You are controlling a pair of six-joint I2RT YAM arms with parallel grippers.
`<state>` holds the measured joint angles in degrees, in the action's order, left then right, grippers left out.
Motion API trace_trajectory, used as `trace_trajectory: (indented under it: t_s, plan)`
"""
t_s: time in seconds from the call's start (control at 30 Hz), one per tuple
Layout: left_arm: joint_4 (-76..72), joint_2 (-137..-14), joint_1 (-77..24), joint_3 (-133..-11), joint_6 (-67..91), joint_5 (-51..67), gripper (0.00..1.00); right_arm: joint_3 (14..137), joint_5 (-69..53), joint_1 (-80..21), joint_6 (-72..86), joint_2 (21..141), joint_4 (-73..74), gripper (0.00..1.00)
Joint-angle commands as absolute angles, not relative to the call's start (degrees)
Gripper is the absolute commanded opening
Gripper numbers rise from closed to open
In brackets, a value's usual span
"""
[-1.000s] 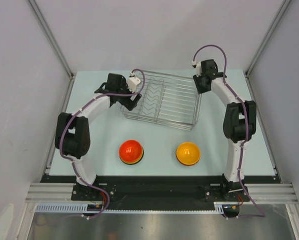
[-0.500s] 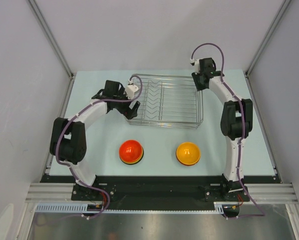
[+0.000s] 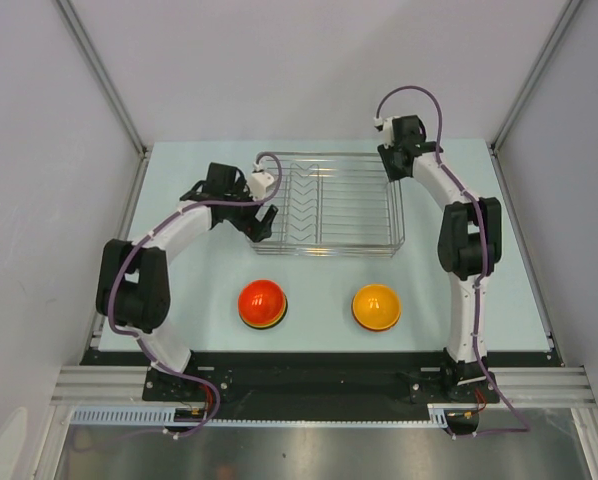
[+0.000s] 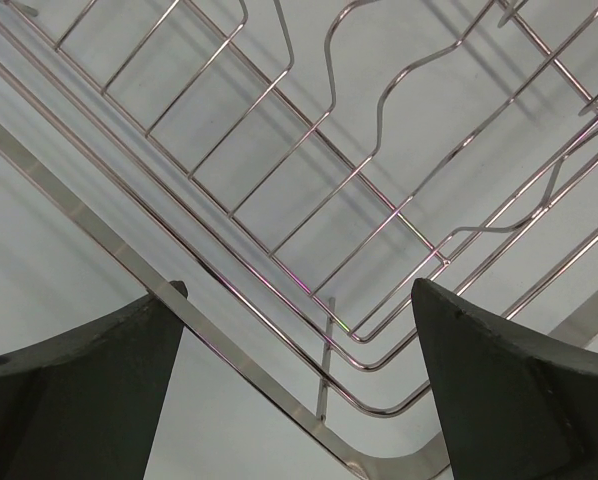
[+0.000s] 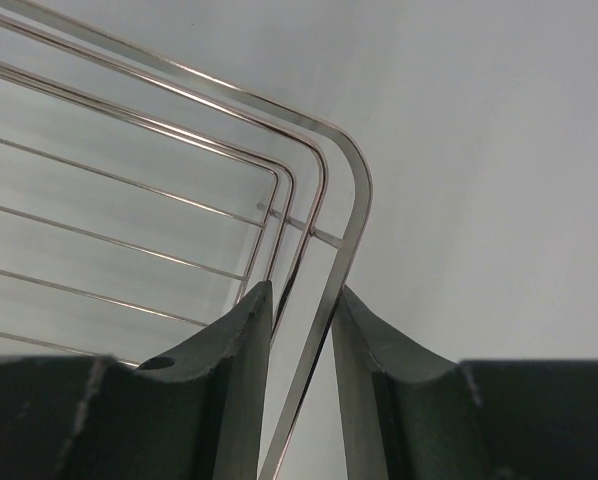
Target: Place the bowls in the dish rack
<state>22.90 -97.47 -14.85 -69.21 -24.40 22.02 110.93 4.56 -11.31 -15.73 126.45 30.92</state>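
Currently right gripper (image 5: 301,300) pinches the dish rack (image 3: 344,205) rim, far-right corner; left gripper (image 4: 299,340) spread wide at near-left corner. On the table (image 3: 184,290): red bowl (image 3: 262,300) stacked on a yellow one, another yellow bowl (image 3: 376,304).

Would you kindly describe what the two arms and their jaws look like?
The left arm and right arm alike have curved white links between black joint housings. A purple cable runs along each and loops over the wrist, beside a small white block. The jaws are dark, matte and wedge-shaped.
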Motion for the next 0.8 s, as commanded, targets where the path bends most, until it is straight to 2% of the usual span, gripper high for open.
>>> trace_trajectory:
  t_s: [0.0,0.1,0.13,0.23,0.33,0.57,0.77]
  plan:
    - [23.29,-95.19,-13.45,-70.31,-23.64,22.94,1.00,112.68,3.08,-13.27,-15.64,125.33,28.92,0.36]
    - [23.47,-93.43,-13.27,-69.87,-23.38,24.17,1.00,112.85,2.99,-13.36,-15.91,124.89,29.79,0.44]
    - [23.29,-92.30,-13.18,-69.87,-22.94,24.43,1.00,113.03,2.81,-13.36,-16.17,124.37,30.23,0.53]
    - [23.20,-90.44,-13.10,-71.79,-21.19,25.13,1.00,113.90,2.46,-13.45,-16.78,123.40,32.60,0.66]
    - [23.64,-89.65,-13.10,-75.04,-19.60,25.75,1.00,114.00,2.72,-13.54,-17.22,122.00,34.36,0.74]
    - [29.96,-85.61,-13.01,-77.17,-24.50,29.18,1.00,110.58,3.34,-13.54,-16.70,113.49,35.60,0.79]
    - [39.54,-78.32,-13.01,-68.31,-36.27,29.71,1.00,103.63,0.71,-13.54,-16.70,103.64,35.95,0.80]
